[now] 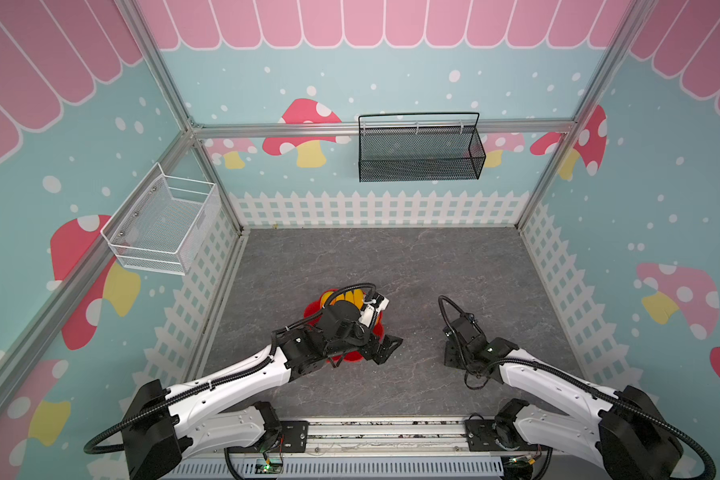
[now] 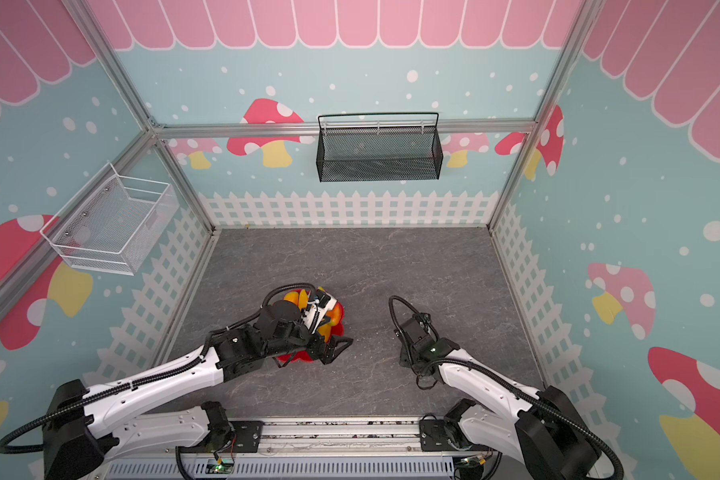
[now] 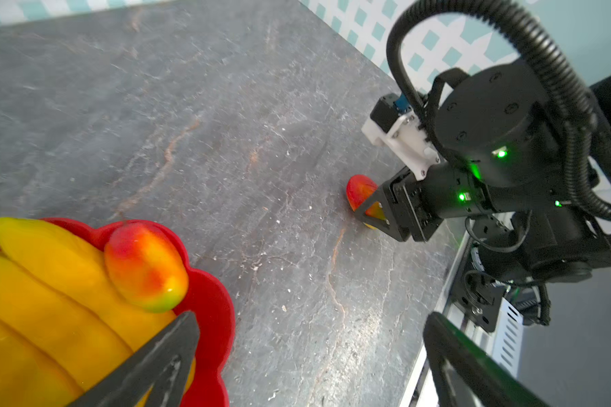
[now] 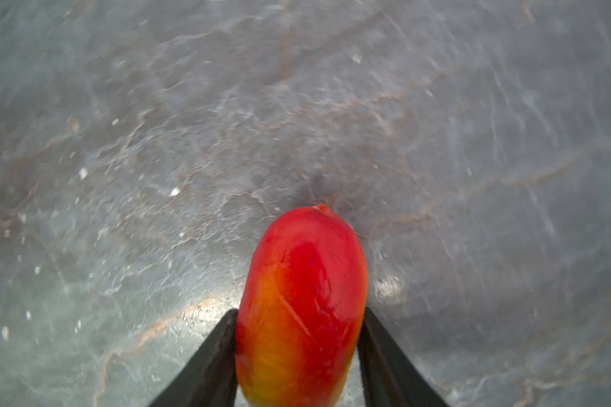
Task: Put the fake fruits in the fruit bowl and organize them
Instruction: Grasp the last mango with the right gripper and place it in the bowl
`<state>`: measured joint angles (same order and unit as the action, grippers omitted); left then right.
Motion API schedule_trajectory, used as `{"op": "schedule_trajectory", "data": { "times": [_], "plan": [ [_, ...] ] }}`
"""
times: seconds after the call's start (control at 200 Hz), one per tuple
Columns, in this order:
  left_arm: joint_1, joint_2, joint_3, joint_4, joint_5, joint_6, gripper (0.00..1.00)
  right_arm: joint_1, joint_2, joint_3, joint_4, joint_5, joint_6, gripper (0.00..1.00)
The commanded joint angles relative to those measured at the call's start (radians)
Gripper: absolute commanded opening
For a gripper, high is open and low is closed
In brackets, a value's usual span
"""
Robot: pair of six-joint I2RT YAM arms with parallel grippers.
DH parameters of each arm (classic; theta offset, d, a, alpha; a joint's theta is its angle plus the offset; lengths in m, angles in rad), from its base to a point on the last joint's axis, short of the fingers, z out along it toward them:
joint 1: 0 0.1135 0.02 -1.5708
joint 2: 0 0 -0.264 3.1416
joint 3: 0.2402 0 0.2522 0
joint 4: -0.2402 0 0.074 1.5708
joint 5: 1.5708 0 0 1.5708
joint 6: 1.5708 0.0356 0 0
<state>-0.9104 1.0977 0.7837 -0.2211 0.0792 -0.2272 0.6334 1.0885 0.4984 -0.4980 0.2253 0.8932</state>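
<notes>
Jaws of the right gripper (image 4: 300, 312) are closing around a red-yellow mango (image 4: 304, 260) on the grey table (image 4: 156, 141), about three o'clock from the red fruit bowl (image 1: 312, 311) in a top view. The left gripper (image 3: 306, 331) has its jaws spread wide over the bowl's rim; bananas (image 3: 50, 299) and another mango (image 3: 145, 264) lie inside.

Robot lab test cell: alu. extrusion frame (image 1: 242, 131), printed mushroom backdrop panels (image 1: 391, 75), arm pair (image 1: 233, 374) on base rail (image 1: 383, 432).
</notes>
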Motion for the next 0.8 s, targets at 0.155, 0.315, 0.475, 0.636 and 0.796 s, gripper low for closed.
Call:
{"op": "schedule_trajectory", "data": {
  "times": [0.155,0.315,0.475,0.636,0.796],
  "plan": [
    [0.119,-0.064,0.003,-0.163,-0.135,-0.076,1.00,0.011,-0.035,0.176,0.260,-0.252,-0.335,0.49],
    [0.184,-0.117,-0.042,-0.166,-0.106,-0.129,1.00,0.134,0.105,0.291,0.339,-0.355,-0.415,0.49],
    [0.205,-0.176,-0.078,-0.176,-0.157,-0.157,1.00,0.259,0.285,0.406,0.355,-0.357,-0.433,0.49],
    [0.223,-0.218,-0.084,-0.215,-0.197,-0.174,1.00,0.293,0.363,0.444,0.386,-0.350,-0.424,0.50],
    [0.242,-0.256,-0.097,-0.229,-0.204,-0.175,1.00,0.295,0.425,0.473,0.374,-0.336,-0.437,0.51]
  ]
}}
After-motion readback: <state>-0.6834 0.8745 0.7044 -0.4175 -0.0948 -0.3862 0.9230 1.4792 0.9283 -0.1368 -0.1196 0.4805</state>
